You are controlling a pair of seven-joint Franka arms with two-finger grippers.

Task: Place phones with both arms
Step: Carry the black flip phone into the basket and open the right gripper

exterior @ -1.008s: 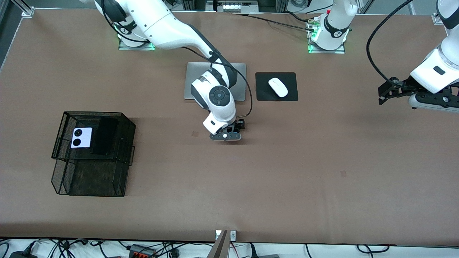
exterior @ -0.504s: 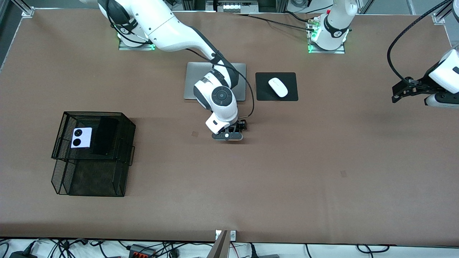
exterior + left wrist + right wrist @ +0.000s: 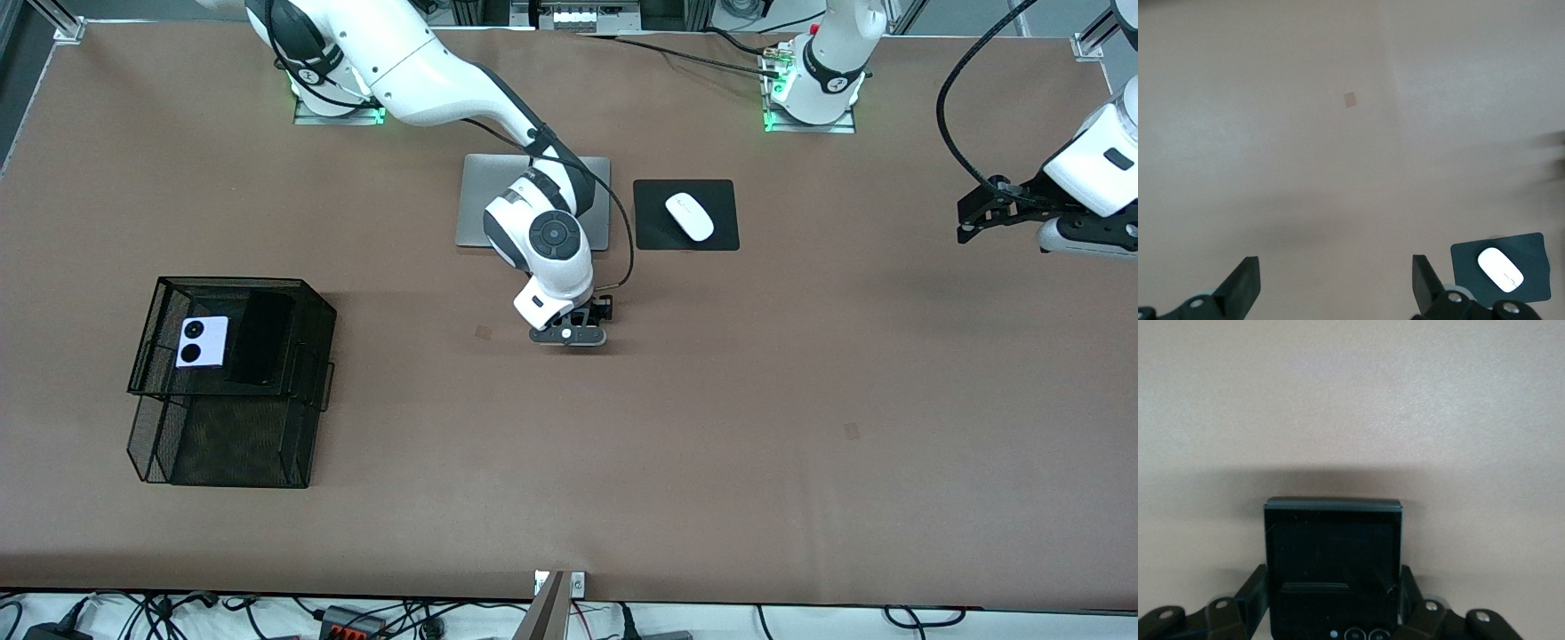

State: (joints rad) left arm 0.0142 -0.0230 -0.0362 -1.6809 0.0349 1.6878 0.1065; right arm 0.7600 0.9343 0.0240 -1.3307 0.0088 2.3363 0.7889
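Note:
My right gripper (image 3: 576, 325) is low over the middle of the table, shut on the small black flip phone (image 3: 1333, 553); in the right wrist view (image 3: 1331, 590) the phone sits between both fingers. The arm hides that phone in the front view. The lilac-white flip phone (image 3: 203, 341) and the long black slab phone (image 3: 260, 338) lie side by side in the upper tier of a black mesh basket (image 3: 153, 320). My left gripper (image 3: 967, 224) hangs open and empty over the left arm's end of the table, also seen in the left wrist view (image 3: 1335, 270).
A silver laptop (image 3: 484, 204) lies closed near the robots' bases, partly under the right arm. Beside it a white mouse (image 3: 689, 216) rests on a black pad (image 3: 653, 227); both show in the left wrist view, mouse (image 3: 1500, 269) and pad (image 3: 1465, 260).
My left gripper swung out toward the table's end, then came back a little. My right gripper, still open, shifted slightly toward the left arm's end and came down, then closed on the black flip phone.

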